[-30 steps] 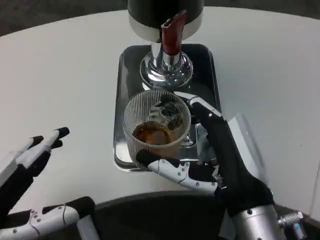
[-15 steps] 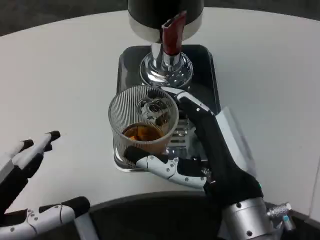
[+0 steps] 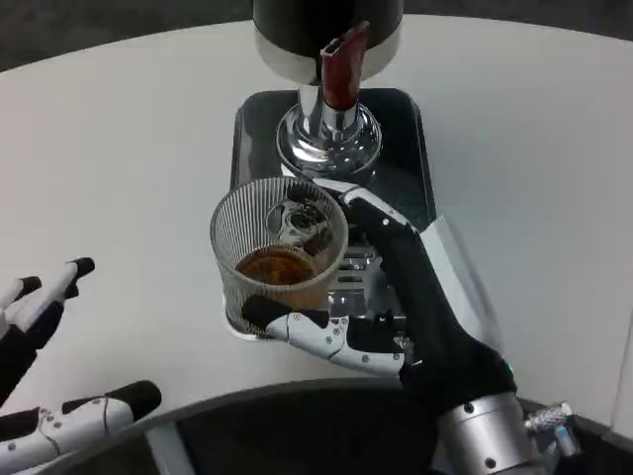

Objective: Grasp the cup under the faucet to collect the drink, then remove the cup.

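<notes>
The right hand (image 3: 396, 297) holds the ribbed clear cup (image 3: 279, 247) over the front left part of the dark drip tray (image 3: 410, 168). Its fingers (image 3: 381, 213) curve around the cup's right and far side, reaching up toward the rim, while the thumb (image 3: 297, 325) crosses under the cup's near side at the base, so the cup sits clasped between them. The cup stands roughly upright, with amber drink (image 3: 275, 265) pooled in its bottom and most of its height unfilled. Whether its base touches the tray or hangs above it is hard to tell from this angle.

The cup lies in front of and a little to the left of the dispenser's red faucet (image 3: 341, 69), which juts from the black-and-chrome dispenser (image 3: 326, 25) standing at the tray's far end.

The left hand (image 3: 45, 366) hovers at the near left, well apart from the cup, over the white table (image 3: 119, 148). Its fingers are spread apart and hold nothing, the thumb lying separately below them.
</notes>
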### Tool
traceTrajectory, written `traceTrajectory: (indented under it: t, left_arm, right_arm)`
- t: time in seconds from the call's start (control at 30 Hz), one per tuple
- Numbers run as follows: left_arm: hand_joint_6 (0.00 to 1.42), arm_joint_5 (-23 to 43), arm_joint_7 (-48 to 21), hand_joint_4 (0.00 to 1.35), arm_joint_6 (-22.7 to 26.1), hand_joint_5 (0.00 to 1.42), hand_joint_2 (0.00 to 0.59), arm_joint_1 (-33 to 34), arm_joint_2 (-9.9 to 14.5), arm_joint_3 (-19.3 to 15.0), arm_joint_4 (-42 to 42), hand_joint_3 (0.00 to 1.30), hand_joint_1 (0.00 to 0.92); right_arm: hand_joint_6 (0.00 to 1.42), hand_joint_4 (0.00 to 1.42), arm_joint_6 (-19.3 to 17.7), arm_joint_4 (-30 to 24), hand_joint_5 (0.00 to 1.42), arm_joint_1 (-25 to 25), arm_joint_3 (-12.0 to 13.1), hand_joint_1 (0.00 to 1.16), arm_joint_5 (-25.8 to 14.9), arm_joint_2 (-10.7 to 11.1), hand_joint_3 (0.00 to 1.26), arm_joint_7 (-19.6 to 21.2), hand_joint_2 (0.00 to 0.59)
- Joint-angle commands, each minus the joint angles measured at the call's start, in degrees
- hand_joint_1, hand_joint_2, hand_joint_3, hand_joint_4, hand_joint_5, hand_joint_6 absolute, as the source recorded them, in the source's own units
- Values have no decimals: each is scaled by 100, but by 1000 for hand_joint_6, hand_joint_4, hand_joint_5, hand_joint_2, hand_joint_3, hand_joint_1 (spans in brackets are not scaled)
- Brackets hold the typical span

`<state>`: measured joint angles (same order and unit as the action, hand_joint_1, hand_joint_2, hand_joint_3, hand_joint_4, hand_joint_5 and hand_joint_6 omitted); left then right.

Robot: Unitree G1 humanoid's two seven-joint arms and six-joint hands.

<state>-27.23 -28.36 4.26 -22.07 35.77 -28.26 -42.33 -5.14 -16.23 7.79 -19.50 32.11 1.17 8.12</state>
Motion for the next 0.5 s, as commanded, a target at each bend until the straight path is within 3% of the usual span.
traceTrajectory:
  t: [0.03,0.13,0.37,0.5]
  left_arm:
    - [51,-7,-17,0,-36,0,99,-72,2,-53,7,0,0]
    - [48,41,-28,0,-117,0,98,-72,27,-40,19,0,0]
    - [44,445,-13,0,-917,0,99,-104,107,-4,147,0,0]
    - [43,434,-58,0,-1106,0,100,-146,90,42,120,0,0]
  right_arm:
    - [1424,1069,-100,-106,1338,7,-50,800,-25,-51,889,-19,250]
    - [1424,1069,-92,-111,1338,-8,-50,800,-31,-62,889,-23,250]
    - [1424,1069,-120,-134,1338,-64,-52,800,-31,-51,889,-28,250]
    - [1424,1069,-129,-134,1338,-66,-43,800,-42,-40,893,-37,250]
